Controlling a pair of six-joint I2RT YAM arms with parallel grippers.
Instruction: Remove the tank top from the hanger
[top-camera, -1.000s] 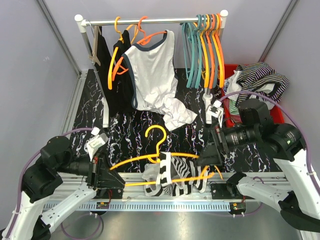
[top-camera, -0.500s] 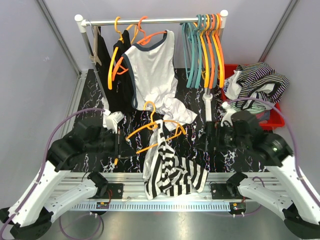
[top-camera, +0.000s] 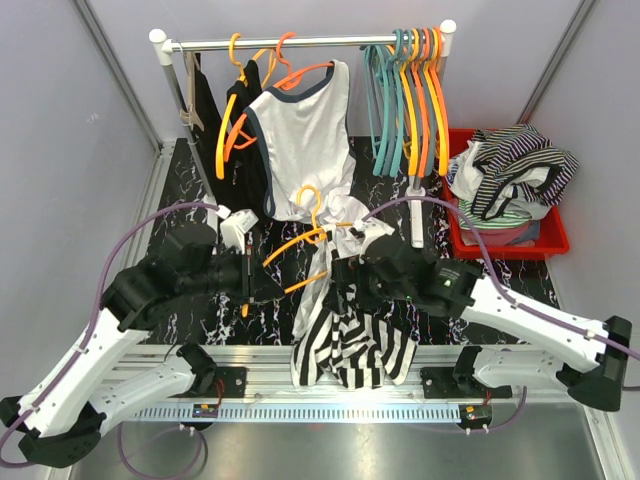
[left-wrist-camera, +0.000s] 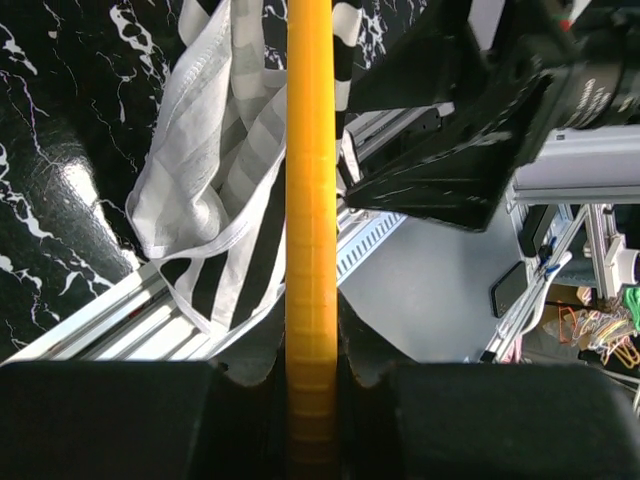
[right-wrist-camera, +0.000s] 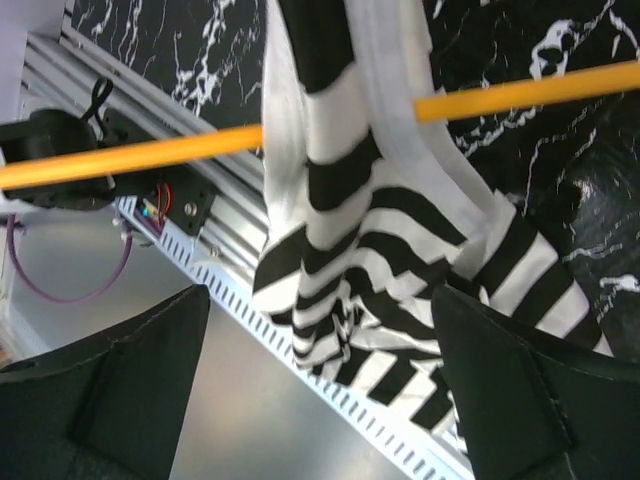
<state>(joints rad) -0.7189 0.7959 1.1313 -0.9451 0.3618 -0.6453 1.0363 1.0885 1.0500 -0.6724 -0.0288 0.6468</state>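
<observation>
My left pincer (left-wrist-camera: 310, 375) grips the yellow hanger (left-wrist-camera: 310, 150) by one end, and the striped tank top (right-wrist-camera: 345, 230) drapes straight down from its bar. My right pincer (right-wrist-camera: 320, 360) hovers just above it, spread wide and nearer the cloth

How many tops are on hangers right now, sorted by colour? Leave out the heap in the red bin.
Black top: 1, as far as the overhead view shows
White top with dark trim: 1
Striped tank top, black and white: 1, draped over the yellow hanger that the left claw grips
Total: 3
</observation>
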